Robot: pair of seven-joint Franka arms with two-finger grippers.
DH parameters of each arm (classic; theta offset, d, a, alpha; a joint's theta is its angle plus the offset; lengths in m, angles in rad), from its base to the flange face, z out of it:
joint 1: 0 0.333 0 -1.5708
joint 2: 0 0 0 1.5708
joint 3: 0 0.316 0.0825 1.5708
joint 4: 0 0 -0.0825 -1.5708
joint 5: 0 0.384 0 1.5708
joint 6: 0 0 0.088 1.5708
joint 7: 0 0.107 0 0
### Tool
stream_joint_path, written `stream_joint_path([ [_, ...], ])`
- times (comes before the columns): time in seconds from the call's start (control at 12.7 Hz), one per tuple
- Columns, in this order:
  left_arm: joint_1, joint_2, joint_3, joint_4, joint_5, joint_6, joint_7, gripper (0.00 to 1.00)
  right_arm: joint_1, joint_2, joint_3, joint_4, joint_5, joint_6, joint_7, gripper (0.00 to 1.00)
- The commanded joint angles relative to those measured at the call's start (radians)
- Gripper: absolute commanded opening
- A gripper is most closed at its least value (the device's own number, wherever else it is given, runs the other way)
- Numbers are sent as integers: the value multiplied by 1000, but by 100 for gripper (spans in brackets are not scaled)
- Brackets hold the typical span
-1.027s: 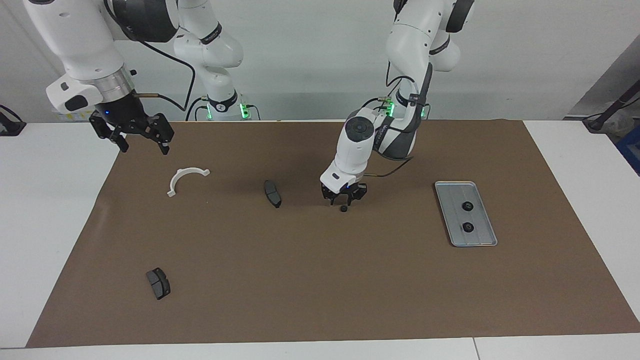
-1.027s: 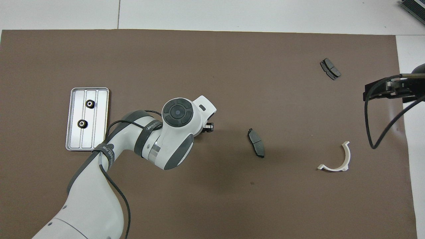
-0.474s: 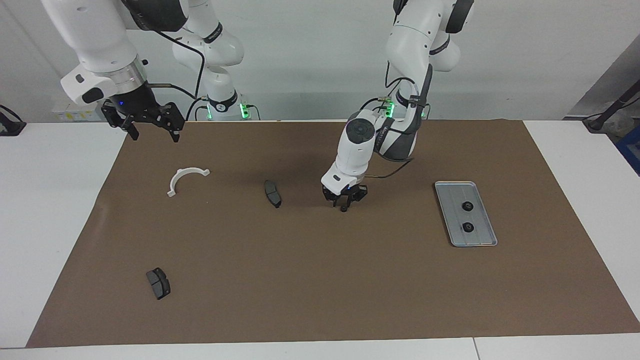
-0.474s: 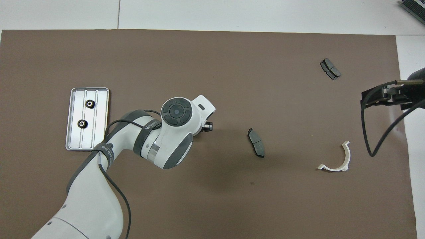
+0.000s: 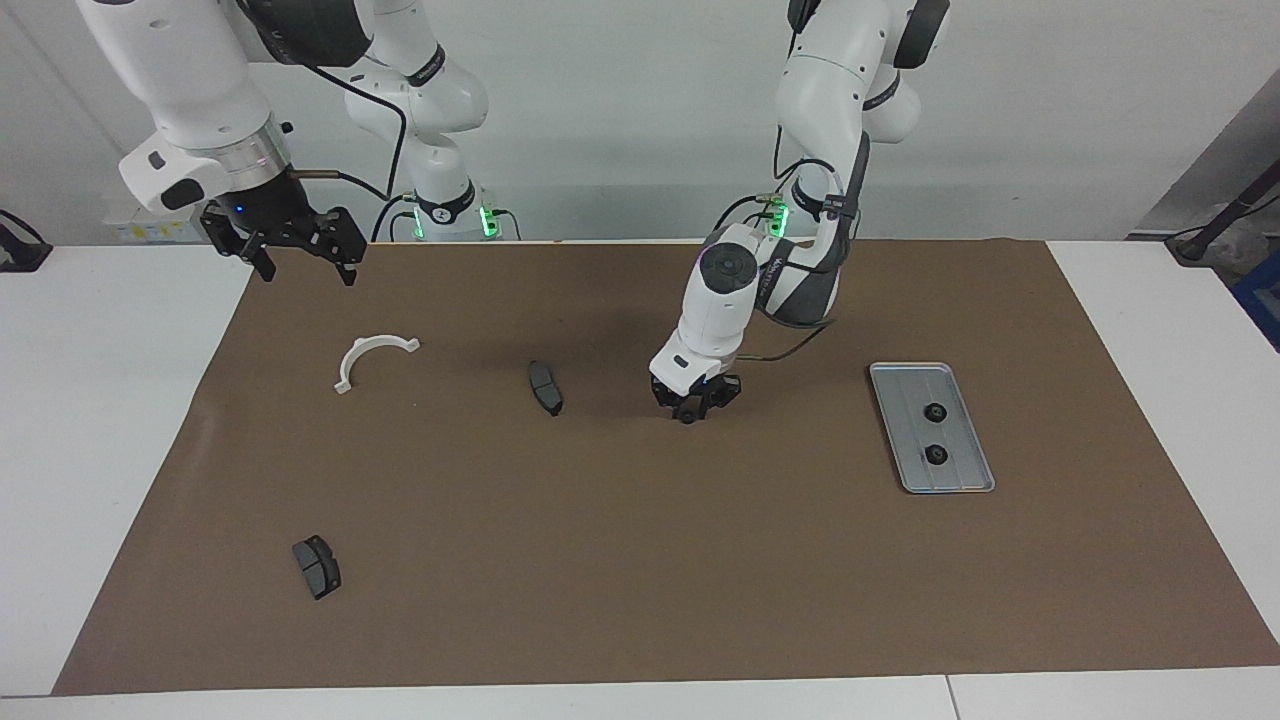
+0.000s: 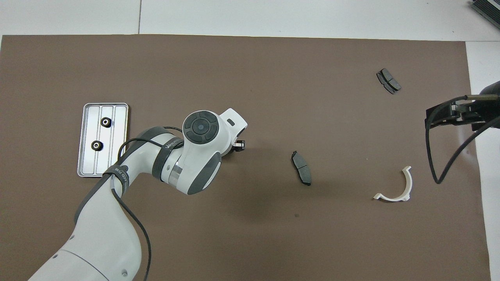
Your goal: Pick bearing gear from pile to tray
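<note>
The left gripper (image 5: 689, 411) is low over the middle of the brown mat (image 5: 640, 560), its fingers part open around a small black gear (image 5: 688, 417) that sits at or just above the mat; whether the gear has left the surface cannot be told. In the overhead view the arm's wrist hides the gear, and only a fingertip (image 6: 240, 145) shows past it. The tray (image 5: 958, 478) lies toward the left arm's end of the table with two black gears (image 5: 935, 411) (image 5: 937, 455) in it, apart from each other. One brake pad (image 5: 545, 387) lies near the gear between the left fingers, toward the right arm's end; a white half-ring bracket (image 5: 370, 358) lies farther that way. A second brake pad (image 5: 317, 566) lies farther from the robots than the bracket. The right gripper (image 5: 298, 260) waits in the air above the mat's edge, fingers spread apart.
</note>
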Motion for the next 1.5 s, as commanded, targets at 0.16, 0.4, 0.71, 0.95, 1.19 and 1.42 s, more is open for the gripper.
stream_joint_path([
  [0.16, -3, 21, -1, 9, -1, 10, 10, 39, -4, -20, -7, -32, 21, 0, 1, 100],
  [0.4, -9, 19, -1, 7, -1, -1, 5, 39, -1, -22, -6, -32, 21, 0, 1, 100],
  [0.71, -9, 19, -1, 7, -3, 1, 1, 30, -1, -20, -4, -30, 21, 2, 2, 100],
  [0.95, -9, 19, -1, 7, -3, -1, 1, 24, -24, -22, -4, -32, 21, 2, 1, 100],
  [1.19, -6, 18, -1, 16, -3, -22, 1, 21, -21, -20, -4, -30, 21, 2, 11, 100],
  [1.42, 69, 7, -2, 145, -19, -209, 13, 16, -16, -20, -4, -32, 19, 14, 13, 100],
])
